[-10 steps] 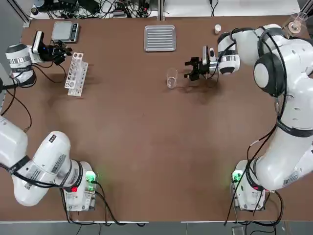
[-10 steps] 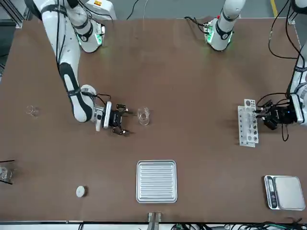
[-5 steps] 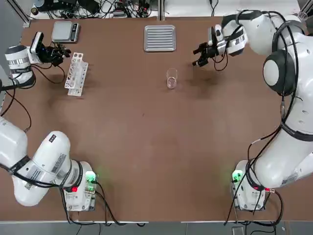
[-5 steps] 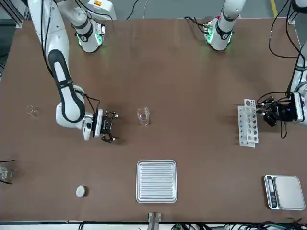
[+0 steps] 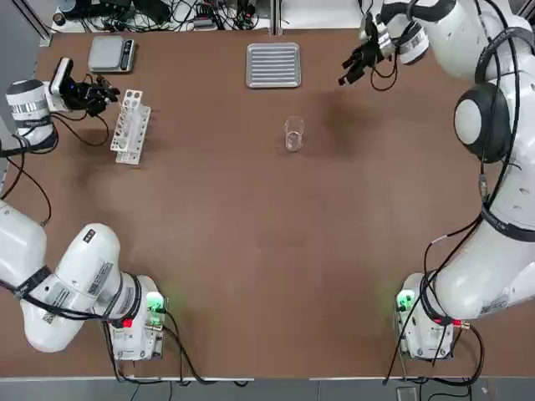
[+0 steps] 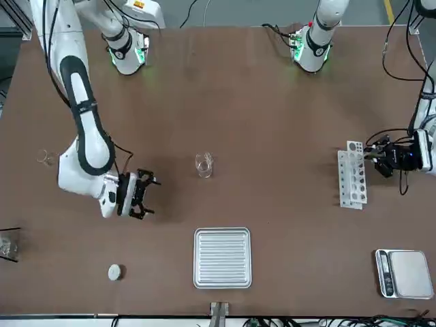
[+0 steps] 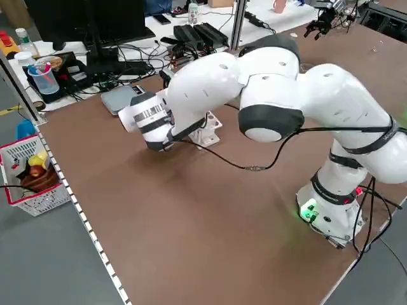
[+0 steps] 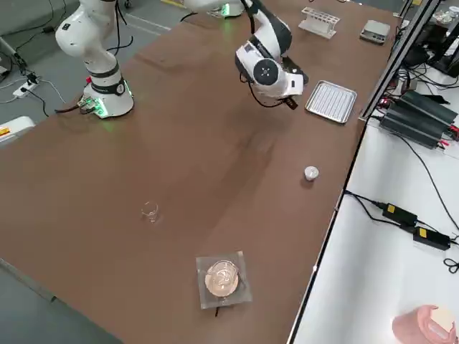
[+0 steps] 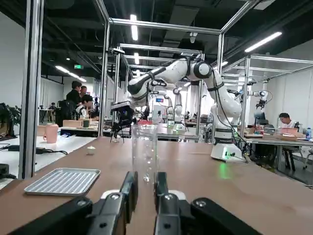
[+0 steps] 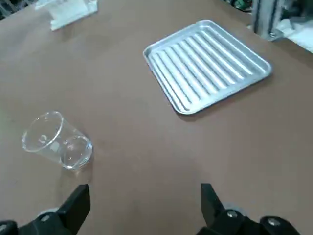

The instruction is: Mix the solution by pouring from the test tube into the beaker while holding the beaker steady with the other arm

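The beaker (image 5: 293, 134) (image 6: 204, 165) stands upright and alone at mid-table, untouched; it also shows in the right wrist view (image 10: 57, 140). My right gripper (image 5: 344, 77) (image 6: 148, 197) (image 10: 142, 203) hangs open and empty well away from it, near the far edge beside the tray. At the far left, my left gripper (image 5: 104, 88) (image 6: 373, 158) (image 9: 145, 176) is shut with nothing in it, a short gap from the end of the white rack (image 5: 129, 125) (image 6: 352, 180). No test tube shows in the rack just beyond its fingertips.
A ribbed metal tray (image 5: 273, 65) (image 6: 222, 257) lies at the far edge. A scale (image 5: 111, 53) sits at the far left corner and a small white disc (image 5: 372, 50) right of the tray. Small glass pieces (image 6: 45, 158) rest at the robot's right side.
My right gripper, still open, has pulled back from beside the beaker to the far edge near the tray. The beaker stayed put. My left gripper edged slightly away from the rack.
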### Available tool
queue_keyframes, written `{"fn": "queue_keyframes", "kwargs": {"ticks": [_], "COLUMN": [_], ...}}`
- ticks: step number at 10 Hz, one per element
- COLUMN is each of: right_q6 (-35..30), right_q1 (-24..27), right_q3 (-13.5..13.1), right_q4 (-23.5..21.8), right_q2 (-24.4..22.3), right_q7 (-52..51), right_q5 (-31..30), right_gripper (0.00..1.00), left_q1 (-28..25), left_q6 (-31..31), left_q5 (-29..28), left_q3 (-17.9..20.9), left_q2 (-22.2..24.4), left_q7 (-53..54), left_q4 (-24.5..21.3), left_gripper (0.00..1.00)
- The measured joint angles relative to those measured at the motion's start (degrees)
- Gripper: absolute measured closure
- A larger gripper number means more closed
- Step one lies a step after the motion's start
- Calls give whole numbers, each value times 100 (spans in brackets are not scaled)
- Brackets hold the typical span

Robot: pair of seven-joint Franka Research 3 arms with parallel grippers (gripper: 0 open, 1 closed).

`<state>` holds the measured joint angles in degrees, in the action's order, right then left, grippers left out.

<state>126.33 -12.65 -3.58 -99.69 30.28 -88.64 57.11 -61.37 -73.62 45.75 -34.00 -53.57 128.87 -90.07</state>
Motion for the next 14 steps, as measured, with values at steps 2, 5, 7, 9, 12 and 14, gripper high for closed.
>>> {"fn": "queue_keyframes", "kwargs": {"ticks": [2,5,7,9,12,14], "right_q6": [351,736,704,576,-256,-968], "right_q1": [35,35,38,38,36,38], "right_q3": [4,19,21,89,187,180], "right_q4": [308,654,837,1058,1504,1876], "right_q2": [-22,-35,-36,-42,-187,-273], "right_q7": [1248,2777,4506,6428,8801,9434], "right_q5": [-869,-1993,-2803,-3540,-4144,-4435], "right_gripper": [0,0,0,0,0,0], "left_q1": [-4,-4,-4,-1,11,33], "left_q6": [-52,-126,-141,-152,-167,-173], "left_q5": [0,0,0,0,0,0], "left_q3": [0,0,0,-3,-3,-4], "left_q2": [0,0,0,0,0,-2], "left_q7": [1,2,2,2,2,2], "left_q4": [2,4,19,25,31,43], "left_gripper": [78,78,78,78,78,78]}}
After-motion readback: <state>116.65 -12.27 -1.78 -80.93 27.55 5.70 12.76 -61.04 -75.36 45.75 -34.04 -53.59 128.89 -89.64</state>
